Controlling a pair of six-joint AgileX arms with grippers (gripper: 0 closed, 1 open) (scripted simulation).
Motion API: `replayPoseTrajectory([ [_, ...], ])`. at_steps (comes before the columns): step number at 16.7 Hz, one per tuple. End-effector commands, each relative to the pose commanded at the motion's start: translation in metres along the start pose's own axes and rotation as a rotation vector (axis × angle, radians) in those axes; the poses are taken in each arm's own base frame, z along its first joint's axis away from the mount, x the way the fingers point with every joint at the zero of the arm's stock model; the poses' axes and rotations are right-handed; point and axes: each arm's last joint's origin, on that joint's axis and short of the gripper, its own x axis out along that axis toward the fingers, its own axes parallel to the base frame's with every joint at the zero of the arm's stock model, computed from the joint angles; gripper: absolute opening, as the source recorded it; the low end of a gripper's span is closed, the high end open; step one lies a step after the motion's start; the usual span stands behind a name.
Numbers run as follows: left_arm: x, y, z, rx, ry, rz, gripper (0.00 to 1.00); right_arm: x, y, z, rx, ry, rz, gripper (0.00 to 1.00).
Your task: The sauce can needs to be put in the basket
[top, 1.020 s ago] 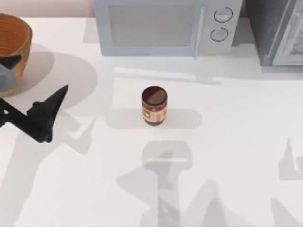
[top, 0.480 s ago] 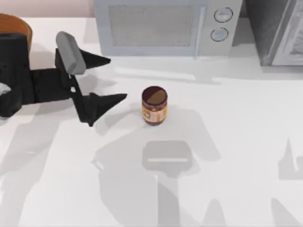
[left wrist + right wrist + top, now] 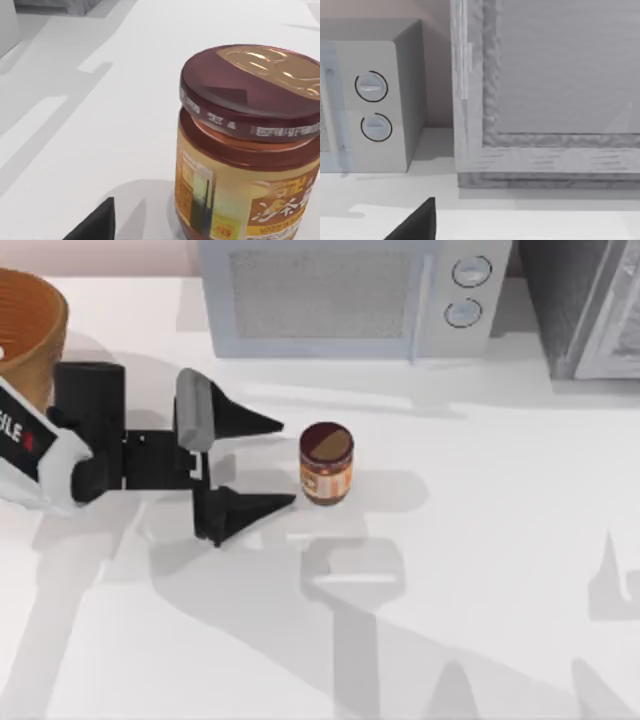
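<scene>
white table [image 3: 480, 570] with microwave [image 3: 340, 295] along its far edge, sauce can [image 3: 326, 462] upright near mid-table, just right of the left gripper [image 3: 282, 464], fingers spread wide and empty either side of that line, basket [image 3: 28, 335] at far-left corner.

Microwave [image 3: 345, 298] (two dials) on table [image 3: 480, 590]

My left gripper [image 3: 285, 463] moves rightward across the table from beside the basket [image 3: 30, 332], its fingers staying spread wide along the way, and now its tips sit just left of the sauce can [image 3: 326, 463], not touching it.
</scene>
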Motion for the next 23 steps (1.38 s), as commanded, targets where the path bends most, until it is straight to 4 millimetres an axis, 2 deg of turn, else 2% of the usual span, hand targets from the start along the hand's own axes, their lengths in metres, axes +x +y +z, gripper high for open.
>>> replayPoseTrajectory([
  [6,-0.001,0.0,-0.002,-0.005,0.0,0.001,1.0,0.0,0.0,0.0,0.0,0.0,0.0,1.0],
  [9,0.017,0.003,-0.001,0.001,-0.001,-0.004,1.0,0.0,0.0,0.0,0.0,0.0,0.0,1.0],
  [14,0.063,0.001,-0.001,0.0,-0.001,-0.004,1.0,0.0,0.0,0.0,0.0,0.0,0.0,1.0],
  [16,0.071,0.0,-0.001,0.0,-0.002,-0.004,1.0,0.0,0.0,0.0,0.0,0.0,0.0,1.0],
  [19,0.071,0.0,-0.001,0.0,-0.002,-0.004,1.0,0.0,0.0,0.0,0.0,0.0,0.0,1.0],
  [23,0.071,0.0,-0.001,0.0,-0.002,-0.004,0.7,0.0,0.0,0.0,0.0,0.0,0.0,1.0],
])
